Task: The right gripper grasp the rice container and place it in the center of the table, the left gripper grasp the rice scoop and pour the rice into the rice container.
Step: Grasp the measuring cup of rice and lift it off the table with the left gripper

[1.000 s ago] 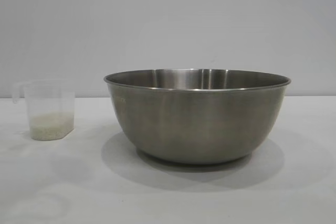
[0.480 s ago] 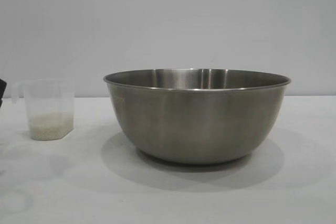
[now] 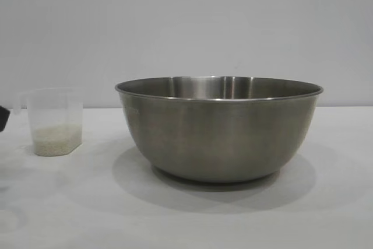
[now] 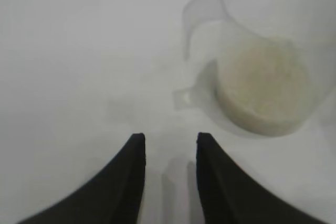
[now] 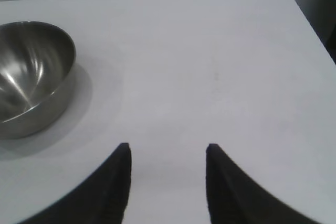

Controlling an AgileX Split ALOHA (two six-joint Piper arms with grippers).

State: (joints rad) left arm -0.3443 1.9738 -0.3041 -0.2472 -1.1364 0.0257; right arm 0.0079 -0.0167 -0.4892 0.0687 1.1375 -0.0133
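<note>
Left gripper [image 4: 167,142] open near rice scoop [image 4: 262,72]

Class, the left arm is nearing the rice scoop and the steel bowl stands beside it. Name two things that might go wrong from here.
1. The left gripper, open and low over the table, is beside the light rice scoop; a nudge might tip it and spill the rice.
2. The rice container has a curved steel wall, so a pour onto its rim may scatter grains.
</note>
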